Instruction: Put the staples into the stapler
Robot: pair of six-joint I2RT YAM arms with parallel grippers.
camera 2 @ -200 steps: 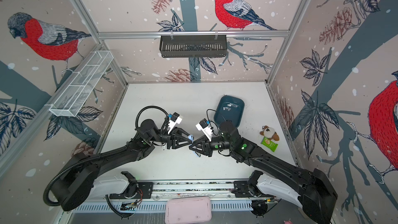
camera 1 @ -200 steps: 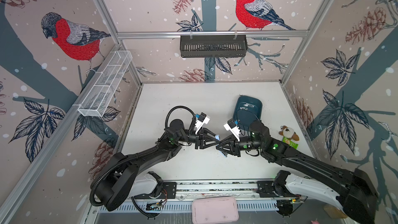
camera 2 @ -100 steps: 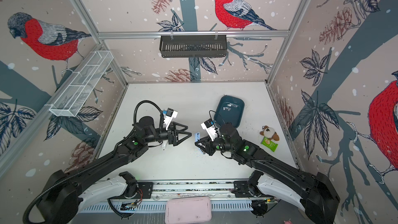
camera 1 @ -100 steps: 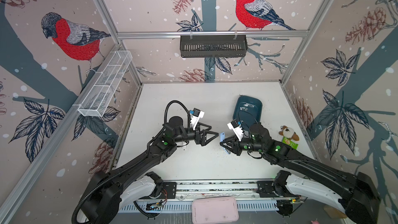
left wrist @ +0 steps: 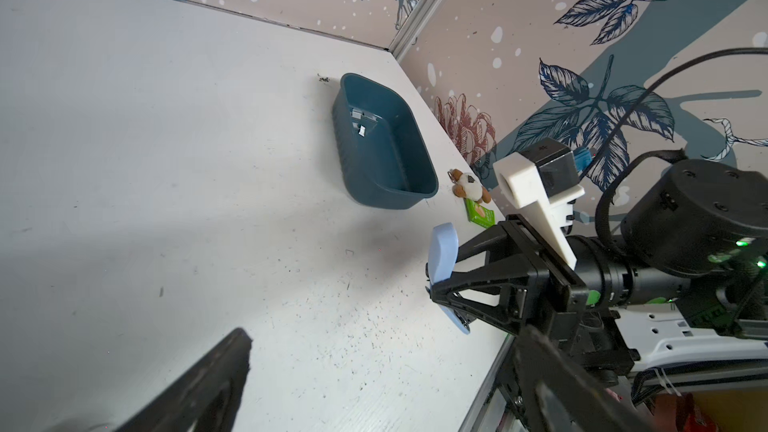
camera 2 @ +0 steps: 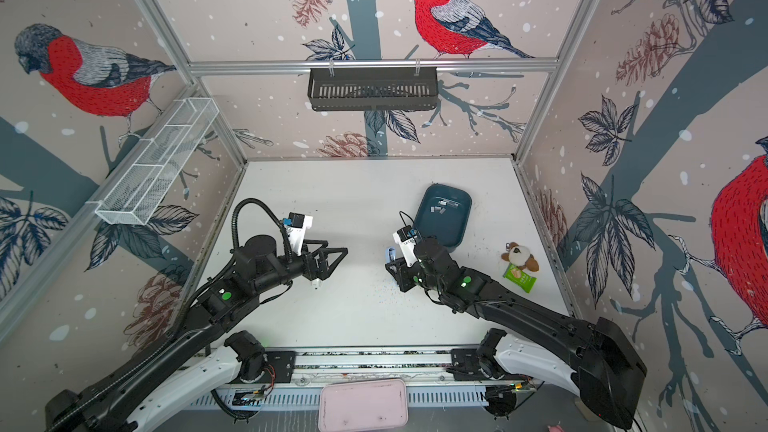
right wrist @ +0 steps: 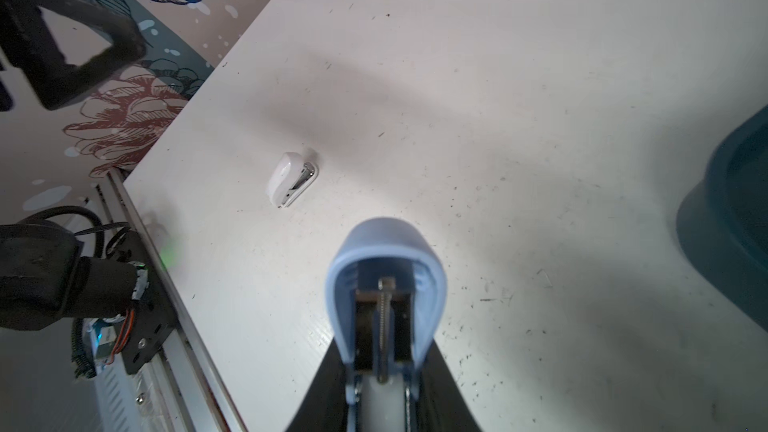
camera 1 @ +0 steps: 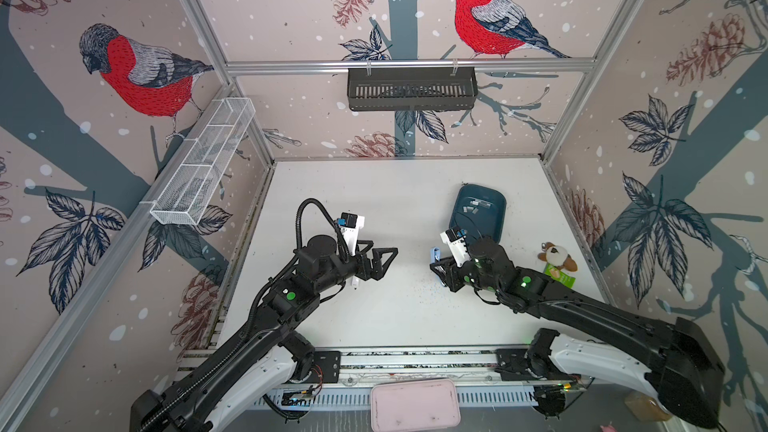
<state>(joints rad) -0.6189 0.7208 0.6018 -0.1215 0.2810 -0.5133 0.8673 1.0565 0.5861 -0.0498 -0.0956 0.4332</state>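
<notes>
My right gripper (right wrist: 384,351) is shut on a light-blue stapler (right wrist: 386,284), which stands hinged open with its metal channel and spring showing. In both top views the stapler (camera 1: 436,252) (camera 2: 390,252) pokes out of the right gripper (camera 1: 438,268) (camera 2: 392,268), right of the table's middle. The left wrist view shows the stapler (left wrist: 444,255) from the side. The left gripper (camera 1: 384,261) (camera 2: 336,261) (left wrist: 382,367) stands wide open and empty, a gap away to the left. The staples (camera 1: 473,206) (camera 2: 440,206) (left wrist: 360,122) lie in a teal bin (camera 1: 494,226) behind the right gripper.
A small white stapler (right wrist: 292,179) (camera 1: 356,282) lies on the table under the left gripper. A plush toy (camera 1: 557,255) and a green packet (camera 1: 561,280) sit by the right wall. A pink box (camera 1: 415,405) stands at the front edge. Fine dark specks dot the table.
The two grippers met at the table's middle a second ago. The left one has since opened wide and drawn back left; the right one has pulled back right with the blue stapler.
</notes>
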